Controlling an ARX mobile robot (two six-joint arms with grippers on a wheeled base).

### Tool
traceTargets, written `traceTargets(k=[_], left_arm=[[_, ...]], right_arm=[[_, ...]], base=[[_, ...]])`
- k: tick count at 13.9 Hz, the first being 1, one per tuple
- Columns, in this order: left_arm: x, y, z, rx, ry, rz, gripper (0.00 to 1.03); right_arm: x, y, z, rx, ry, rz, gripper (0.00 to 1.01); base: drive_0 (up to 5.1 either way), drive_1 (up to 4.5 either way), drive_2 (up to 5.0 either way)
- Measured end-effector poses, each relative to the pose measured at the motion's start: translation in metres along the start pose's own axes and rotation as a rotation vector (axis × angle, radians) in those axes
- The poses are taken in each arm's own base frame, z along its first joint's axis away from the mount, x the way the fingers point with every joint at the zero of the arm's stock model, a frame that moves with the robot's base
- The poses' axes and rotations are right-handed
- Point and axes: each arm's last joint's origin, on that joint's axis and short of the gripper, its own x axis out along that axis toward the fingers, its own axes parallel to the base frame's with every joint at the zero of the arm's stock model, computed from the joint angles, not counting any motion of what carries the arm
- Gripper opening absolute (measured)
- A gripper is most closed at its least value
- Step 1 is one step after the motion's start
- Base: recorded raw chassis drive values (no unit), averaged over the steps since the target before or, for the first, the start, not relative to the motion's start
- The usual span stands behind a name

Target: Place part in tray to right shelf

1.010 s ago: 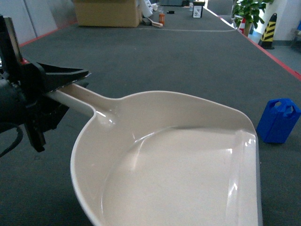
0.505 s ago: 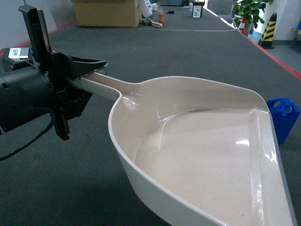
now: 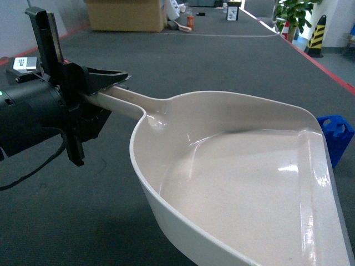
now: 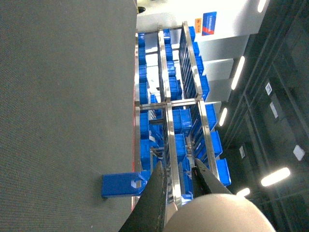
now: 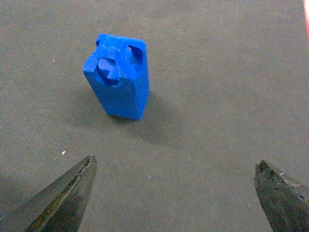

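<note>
The floor (image 3: 222, 61) is dark grey carpet with a red line along its side. Far behind the tray sit a big cardboard box (image 3: 126, 15), a green plant (image 3: 294, 14) and a yellow-and-black striped post (image 3: 318, 34).

The tray (image 3: 244, 177) is a shiny cream scoop, held up above the floor. Its long handle points to the left tool (image 3: 102, 83), which is closed tight on the handle. The wide flat lip of the tray faces the other way, toward the part. The inside of the tray has nothing in it.

The part (image 3: 334, 132) is a small bright-blue block. It stands on the carpet just past the lip of the tray, and the tray hides some of it. In the right wrist view the part (image 5: 118, 75) stands up on its own, with its holed end on top. The right tool (image 5: 174, 193) hangs above the carpet near the part with its two dark tips spread wide apart. It touches nothing.

In the left wrist view the right shelf (image 4: 169, 111) stands far off past the tray. It is a silver metal rack filled with blue crates (image 4: 181, 121). The part (image 4: 123, 185) shows there too, on the carpet between the tray and the rack.
</note>
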Motion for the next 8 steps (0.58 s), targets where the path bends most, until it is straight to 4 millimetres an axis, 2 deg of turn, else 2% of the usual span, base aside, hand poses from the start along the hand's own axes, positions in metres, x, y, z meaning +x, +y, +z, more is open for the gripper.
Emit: traceTargets(k=[4, 8], left_arm=[[0.0, 0.0, 0.0, 0.0, -0.001, 0.0, 0.13], [0.0, 0.0, 0.0, 0.0, -0.001, 0.0, 0.13]], right_arm=[[0.069, 0.015, 0.029, -0.053, 0.084, 0.113, 0.98], [0.116, 0.034, 0.042, -0.091, 0.108, 0.114, 0.98]], base=[[0.0, 0.0, 0.0], [0.0, 0.0, 0.0]])
